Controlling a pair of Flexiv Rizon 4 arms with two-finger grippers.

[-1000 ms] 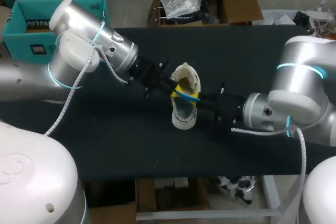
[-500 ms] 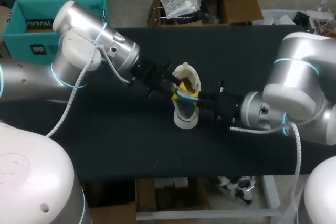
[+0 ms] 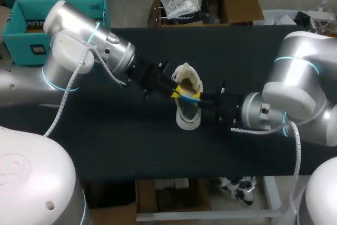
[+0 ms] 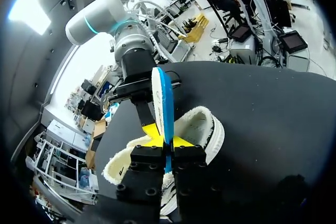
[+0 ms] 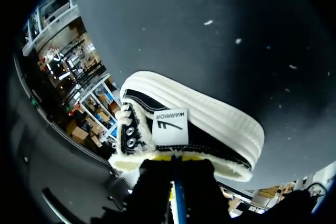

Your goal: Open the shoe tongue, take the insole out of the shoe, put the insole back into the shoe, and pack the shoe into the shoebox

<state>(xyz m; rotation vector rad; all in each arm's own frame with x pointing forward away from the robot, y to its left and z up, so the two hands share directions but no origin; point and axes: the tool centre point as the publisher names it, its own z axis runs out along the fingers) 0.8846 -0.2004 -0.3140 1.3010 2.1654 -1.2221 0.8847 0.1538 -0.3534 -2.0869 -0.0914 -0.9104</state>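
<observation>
Black table [image 3: 131,135], viewed from above. The shoe [image 3: 188,119] stands near its middle, sole down: black canvas, ribbed white sole, cream fleece lining. The tongue end lies toward 12 o'clock and the heel end toward 6.

The left arm [image 3: 89,51] comes in from 9 o'clock. The left gripper [image 3: 178,89] is at the 10 o'clock edge of the shoe's opening. The right arm [image 3: 295,93] comes in from 3 o'clock, and the right gripper [image 3: 202,101] is just beside the shoe's 3 o'clock flank.

The insole [image 3: 190,97] is blue on one face and white on the other. It spans the shoe's mouth, running from one gripper to the other.

Left wrist view: the insole [image 4: 160,98] stands on edge straight ahead of the fingers. Its near end is pinched between the two yellow tips, which touch it from both sides, so it is clamped. The far end reaches the other arm's gripper. The shoe's lined opening [image 4: 202,127] lies under and beside it.

Right wrist view: the shoe's flank [image 5: 199,129] is directly ahead. A thin blue insole edge [image 5: 176,195] runs between this gripper's dark fingers, which press close on either side (yellow tips barely show), so it too is closed on the insole.
</observation>
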